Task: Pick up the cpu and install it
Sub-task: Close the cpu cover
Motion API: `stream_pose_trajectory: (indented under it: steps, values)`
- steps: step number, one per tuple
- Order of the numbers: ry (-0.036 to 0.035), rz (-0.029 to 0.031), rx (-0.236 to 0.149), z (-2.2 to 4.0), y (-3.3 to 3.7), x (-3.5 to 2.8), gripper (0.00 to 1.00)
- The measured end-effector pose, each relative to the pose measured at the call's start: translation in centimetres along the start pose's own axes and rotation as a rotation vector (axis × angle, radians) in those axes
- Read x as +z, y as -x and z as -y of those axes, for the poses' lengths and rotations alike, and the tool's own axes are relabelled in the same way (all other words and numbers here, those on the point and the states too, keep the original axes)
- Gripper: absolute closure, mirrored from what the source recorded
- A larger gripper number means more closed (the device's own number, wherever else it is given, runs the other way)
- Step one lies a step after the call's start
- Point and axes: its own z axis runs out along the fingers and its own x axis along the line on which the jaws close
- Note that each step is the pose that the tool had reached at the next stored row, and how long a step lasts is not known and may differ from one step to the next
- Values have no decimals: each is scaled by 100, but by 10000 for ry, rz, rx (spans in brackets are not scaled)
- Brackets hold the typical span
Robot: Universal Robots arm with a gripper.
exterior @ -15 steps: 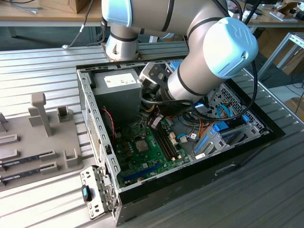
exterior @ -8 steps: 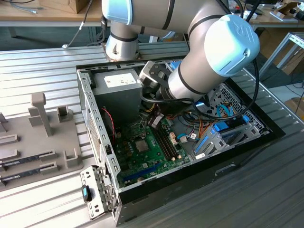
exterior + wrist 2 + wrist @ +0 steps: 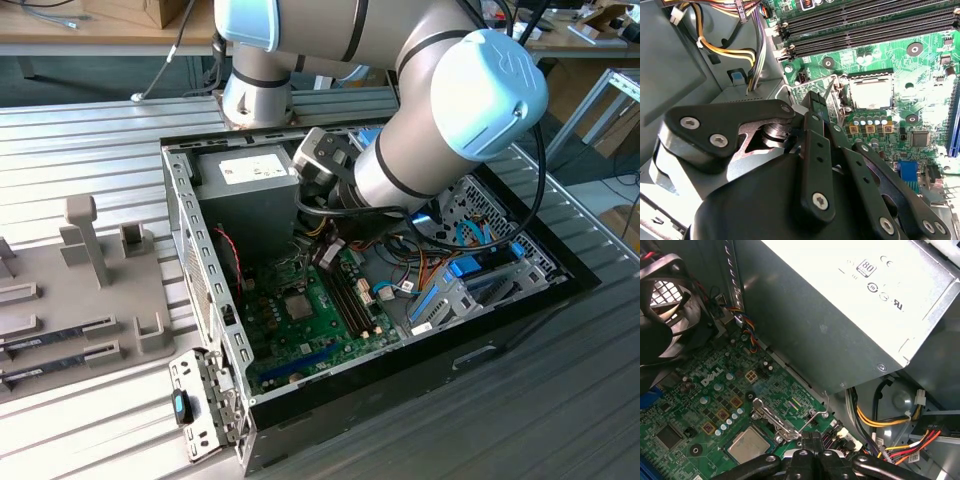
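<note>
1. We're looking into an open computer case [image 3: 200,300] on a slatted metal table [image 3: 80,130], with the arm reaching down inside it.
2. The cpu [image 3: 870,92] already sits in its socket on the green motherboard [image 3: 925,55], silver top facing up; it also shows in the first wrist view [image 3: 747,445].
3. The gripper [image 3: 819,107] has its fingers pinched together with nothing between them, tips just beside the socket's metal retention lever [image 3: 790,422].
4. The grey power supply [image 3: 840,315] sits right next to the socket area, with its yellow and orange cables [image 3: 880,420] bunched beside it.
5. Memory slots [image 3: 865,25] run along the board past the cpu.
</note>
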Motion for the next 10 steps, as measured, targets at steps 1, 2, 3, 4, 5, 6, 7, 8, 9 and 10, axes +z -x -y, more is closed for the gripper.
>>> stream_pose_trajectory:
  steps: [1, 2, 3, 4, 5, 6, 7, 8, 9, 10]
  values:
    - [2, -5, -12, 0, 0, 0, 89]
    - [7, -14, -46, 0, 0, 0, 89]
    - [21, -39, -126, 0, 0, 0, 89]
    - [33, -60, -194, 0, 0, 0, 89]
    - [37, -70, -224, 0, 0, 0, 89]
    - [41, -75, -246, 0, 0, 0, 89]
    - [44, -78, -257, 0, 0, 0, 89]
    - [50, -78, -266, 1, -1, -1, 89]
    - [57, -74, -273, 2, -2, -2, 89]
    - [69, -64, -280, 4, -3, -1, 89]
